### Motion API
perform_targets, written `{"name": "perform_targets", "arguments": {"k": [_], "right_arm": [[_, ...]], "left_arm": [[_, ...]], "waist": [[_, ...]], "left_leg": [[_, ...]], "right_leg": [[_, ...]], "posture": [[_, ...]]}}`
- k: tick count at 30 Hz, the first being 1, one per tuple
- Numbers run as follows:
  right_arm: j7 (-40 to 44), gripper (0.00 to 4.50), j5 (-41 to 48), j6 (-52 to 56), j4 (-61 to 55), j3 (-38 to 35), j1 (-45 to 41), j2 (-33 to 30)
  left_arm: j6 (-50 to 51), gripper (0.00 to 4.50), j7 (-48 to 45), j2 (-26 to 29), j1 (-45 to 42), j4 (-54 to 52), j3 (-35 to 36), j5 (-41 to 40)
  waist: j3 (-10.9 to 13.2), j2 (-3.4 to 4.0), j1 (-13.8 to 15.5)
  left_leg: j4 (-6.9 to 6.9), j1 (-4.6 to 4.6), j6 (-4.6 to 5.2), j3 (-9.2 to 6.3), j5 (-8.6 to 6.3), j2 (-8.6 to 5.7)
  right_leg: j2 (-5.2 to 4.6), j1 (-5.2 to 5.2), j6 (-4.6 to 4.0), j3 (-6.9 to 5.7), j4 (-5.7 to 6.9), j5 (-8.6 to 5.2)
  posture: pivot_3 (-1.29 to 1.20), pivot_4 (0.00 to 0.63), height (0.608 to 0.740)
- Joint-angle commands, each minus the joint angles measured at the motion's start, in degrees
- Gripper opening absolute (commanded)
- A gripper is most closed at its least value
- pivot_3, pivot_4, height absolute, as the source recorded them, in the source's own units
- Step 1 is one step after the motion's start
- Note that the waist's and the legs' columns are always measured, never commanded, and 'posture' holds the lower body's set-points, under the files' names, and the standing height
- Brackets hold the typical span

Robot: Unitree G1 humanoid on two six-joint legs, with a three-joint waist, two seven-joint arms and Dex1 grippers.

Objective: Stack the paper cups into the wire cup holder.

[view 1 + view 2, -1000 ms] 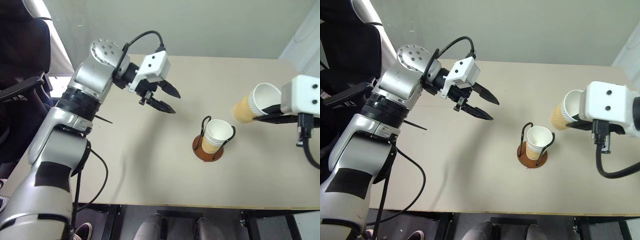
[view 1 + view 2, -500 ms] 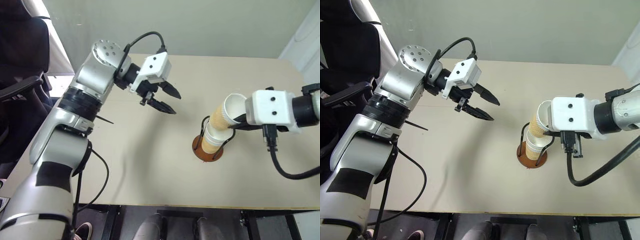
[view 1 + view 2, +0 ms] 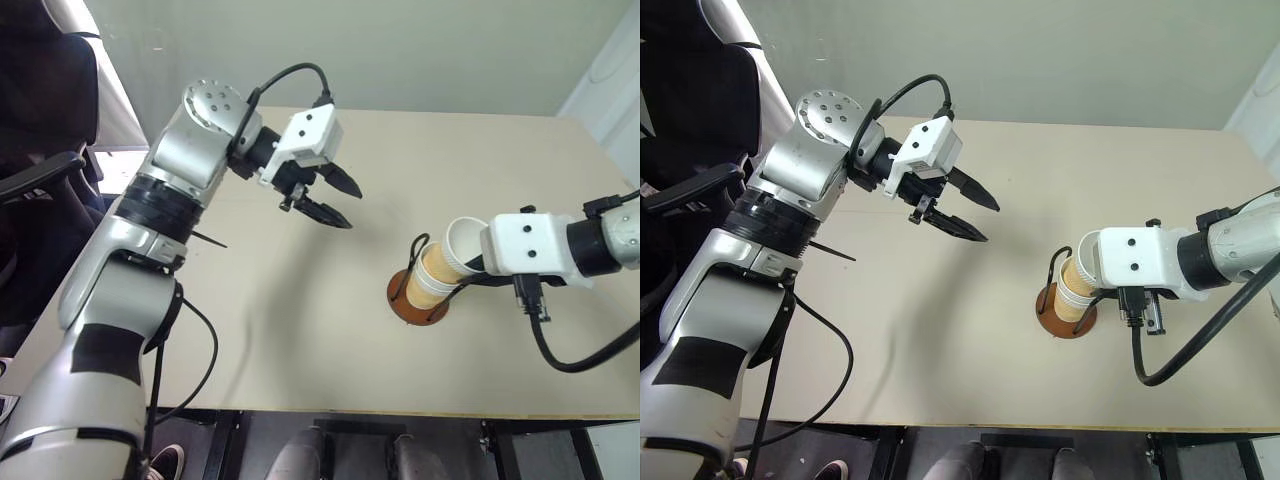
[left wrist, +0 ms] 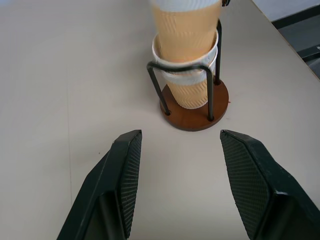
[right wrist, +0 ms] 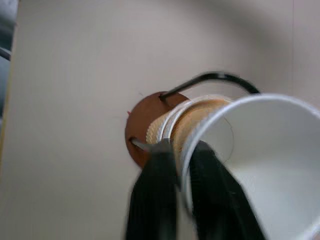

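The wire cup holder (image 3: 402, 301), a reddish-brown disc with black wire loops, stands right of the table's centre with a paper cup (image 3: 425, 291) in it. Another tan paper cup (image 3: 447, 261) is nested into that one and leans toward the right. My right gripper (image 5: 182, 165) is shut on this upper cup's white rim, one finger inside and one outside. My left gripper (image 3: 337, 200) hangs open and empty above the table at the back left. Its wrist view shows the holder (image 4: 192, 116) and the stacked cups (image 4: 186, 30) ahead of its fingers.
The beige table (image 3: 300, 330) has its front edge close below the holder. A black chair (image 3: 40, 150) stands off the table's left side. A black cable (image 3: 560, 350) loops under my right wrist.
My right gripper carried the cup in from the right and lowered it into the cup in the holder. The left arm kept still.
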Motion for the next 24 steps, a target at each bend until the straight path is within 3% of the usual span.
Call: {"name": "perform_targets", "arguments": {"k": [1, 9, 13, 19, 24], "right_arm": [[-0.28, 1.63, -1.58, -0.36, 0.17, 0.38, -1.6, 1.24], [-5.37, 4.36, 1.45, 6.18, 3.73, -2.26, -9.05, 10.75], [-12.5, 4.36, 4.65, 12.92, 6.68, -9.43, -10.65, 16.21], [-25.15, 4.36, 7.49, 18.74, 9.25, -21.66, -4.78, 25.65], [-33.64, 4.36, 3.48, 16.21, 14.61, -24.68, 2.68, 29.69]], "left_arm": [[0.22, 2.68, -1.81, 0.48, -0.21, -2.28, 1.78, 0.08], [1.31, 2.68, -1.74, 0.88, 1.42, -4.09, 3.1, 0.89], [4.99, 2.68, -0.37, 1.68, 4.04, -6.84, 6.85, 0.66], [14.89, 2.68, 3.76, 3.63, 14.56, -19.58, 12.76, -2.77], [22.69, 2.68, 13.56, 1.72, 22.0, -26.58, 18.54, -5.1]], "waist": [[0.0, 0.0, -0.01], [0.0, 0.0, -0.27], [0.0, 0.0, -0.24], [-0.01, -0.01, -0.19], [-0.02, -0.02, 0.05]], "left_leg": [[0.01, 0.0, 0.0, 0.01, 0.0, 0.03], [0.0, 0.01, 0.02, 0.05, 0.01, 0.02], [0.02, -0.01, 0.05, 0.02, 0.03, -0.01], [0.01, 0.03, 0.03, -0.01, 0.04, -0.02], [0.11, 0.09, 0.02, -0.04, 0.06, -0.02]], "right_leg": [[-0.02, -0.01, 0.0, 0.01, 0.01, 0.0], [0.01, -0.05, 0.0, 0.03, 0.03, 0.0], [0.01, -0.07, -0.01, 0.04, 0.04, 0.01], [0.05, -0.05, -0.05, 0.03, -0.01, -0.03], [0.05, 0.06, -0.04, 0.0, 0.03, -0.02]], "posture": [[0.0, 0.15, 0.74], [0.0, 0.15, 0.74], [0.0, 0.15, 0.74], [0.0, 0.15, 0.74], [0.0, 0.15, 0.74]]}}
